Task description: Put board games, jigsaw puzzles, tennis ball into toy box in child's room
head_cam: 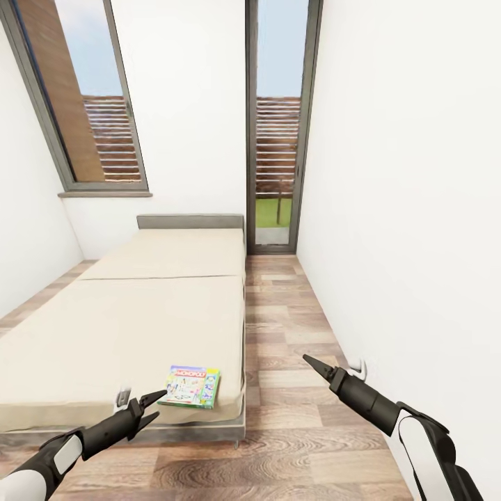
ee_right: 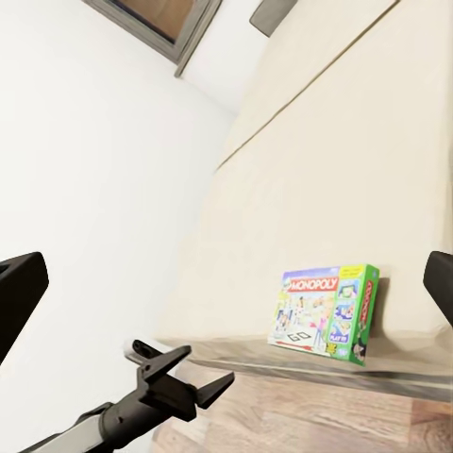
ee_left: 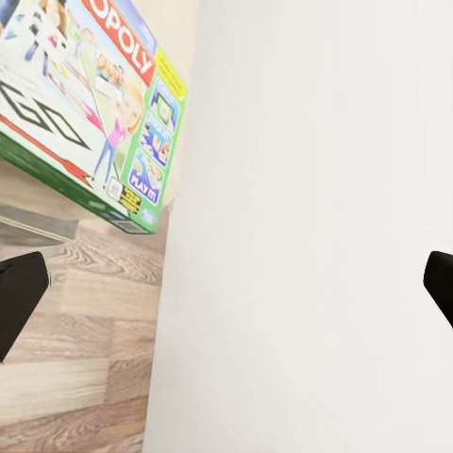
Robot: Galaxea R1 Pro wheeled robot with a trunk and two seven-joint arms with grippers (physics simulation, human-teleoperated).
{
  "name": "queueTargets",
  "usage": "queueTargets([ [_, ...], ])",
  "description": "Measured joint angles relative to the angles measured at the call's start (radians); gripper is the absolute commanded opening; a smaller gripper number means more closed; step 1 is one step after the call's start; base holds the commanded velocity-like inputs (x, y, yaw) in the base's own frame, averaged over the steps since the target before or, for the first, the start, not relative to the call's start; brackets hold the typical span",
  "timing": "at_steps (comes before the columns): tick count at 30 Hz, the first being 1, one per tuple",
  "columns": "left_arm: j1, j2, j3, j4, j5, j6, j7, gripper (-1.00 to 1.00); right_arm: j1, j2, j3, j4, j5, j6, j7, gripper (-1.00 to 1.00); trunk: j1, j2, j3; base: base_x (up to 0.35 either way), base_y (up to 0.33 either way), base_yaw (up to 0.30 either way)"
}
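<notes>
One board game (head_cam: 194, 387), a white Monopoly box with a red logo and green edges, lies flat at the near right corner of the bed (head_cam: 125, 327). The same board game (ee_left: 90, 104) shows in the left wrist view and again (ee_right: 326, 314) in the right wrist view. My left gripper (head_cam: 154, 407) is open just in front of the box, short of touching it, and appears from the right wrist as well (ee_right: 201, 370). My right gripper (head_cam: 312, 363) hangs open over the floor right of the bed, empty. The table, toy box, jigsaw puzzles and tennis ball are out of view.
A narrow strip of wood plank floor (head_cam: 285, 327) runs between the bed and the white wall (head_cam: 403, 209) on the right. A grey-framed glass door (head_cam: 278, 139) closes the far end. A window (head_cam: 83, 104) sits higher up, to the left of the bed's head.
</notes>
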Motion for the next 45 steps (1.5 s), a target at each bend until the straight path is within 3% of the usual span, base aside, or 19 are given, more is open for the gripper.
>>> queueTargets([
  [9,0.000,-0.006,0.000,0.000,0.004,-0.003,0.034,1.00,0.000,0.000,0.000,-0.006,0.000,0.002,0.004,1.00,0.035,-0.063,-0.028,0.000,0.000,0.000],
  [16,0.000,-0.026,0.002,0.000,0.004,-0.007,0.061,1.00,0.000,0.000,0.004,-0.012,0.000,0.008,0.004,1.00,0.061,-0.112,-0.050,0.000,0.000,0.000],
  [23,0.000,-0.032,0.003,0.000,0.005,-0.041,0.086,1.00,0.000,-0.005,0.022,-0.015,-0.001,0.011,0.005,1.00,0.088,-0.161,-0.072,0.000,0.000,0.000],
  [45,0.000,-0.066,0.002,0.000,0.006,-0.079,0.092,1.00,0.000,-0.005,0.035,-0.016,-0.003,0.012,0.005,1.00,0.173,-0.315,-0.141,0.000,0.000,0.000],
])
